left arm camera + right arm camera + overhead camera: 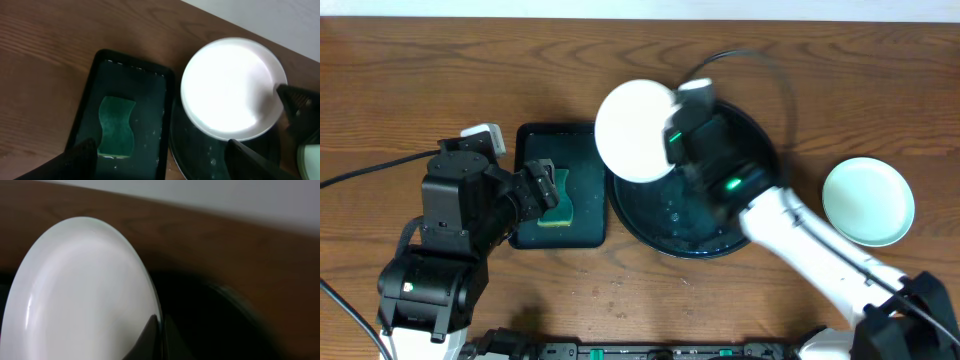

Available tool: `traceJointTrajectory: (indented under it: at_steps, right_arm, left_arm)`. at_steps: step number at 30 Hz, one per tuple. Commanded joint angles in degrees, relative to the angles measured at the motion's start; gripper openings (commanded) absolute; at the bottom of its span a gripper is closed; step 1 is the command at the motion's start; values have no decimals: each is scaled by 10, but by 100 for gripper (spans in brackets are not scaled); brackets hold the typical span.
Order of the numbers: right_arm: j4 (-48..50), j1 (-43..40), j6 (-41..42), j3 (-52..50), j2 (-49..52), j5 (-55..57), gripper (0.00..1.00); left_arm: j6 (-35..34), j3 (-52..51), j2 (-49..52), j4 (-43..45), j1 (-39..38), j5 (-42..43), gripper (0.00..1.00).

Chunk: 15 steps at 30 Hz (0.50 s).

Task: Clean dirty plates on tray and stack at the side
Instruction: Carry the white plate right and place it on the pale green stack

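My right gripper [672,135] is shut on the rim of a white plate [635,131] and holds it raised over the left edge of the round black tray [760,140]. The right wrist view shows the fingers [160,330] pinching the plate's edge [75,295]. The plate also shows in the left wrist view [230,87], above the tray [200,150]. A pale green plate [867,200] lies on the wood table to the right of the tray. My left gripper [542,192] is open and empty above the rectangular tray [582,150], over the sponge.
A green sponge [560,200] lies in the rectangular black tray; it also shows in the left wrist view [116,127] inside that tray [150,100]. A black cable [360,175] runs across the table at the left.
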Motion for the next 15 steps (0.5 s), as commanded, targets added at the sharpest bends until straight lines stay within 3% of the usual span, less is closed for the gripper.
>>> traceJointTrajectory:
  at_steps: [1,3,8,11,15]
  right_arm:
    - [-3,-82,139,7,-35,-356,2]
    - [-26,-139,145,7,-66,-411,2]
    - [-146,-292,143,7,-152,-405,1]
    - [-261,-408,142,7,-191,-343,1]
    - [-410,-548,123,5,-193,-174,1]
  left_arm:
    - [1,7,0,-1,2,-1,82]
    - [1,7,0,-1,2,-1,82]
    - [1,7,0,-1,2,-1,82]
    - [1,7,0,-1,2,-1,82]
    - [1,7,0,-1,2,-1,82]
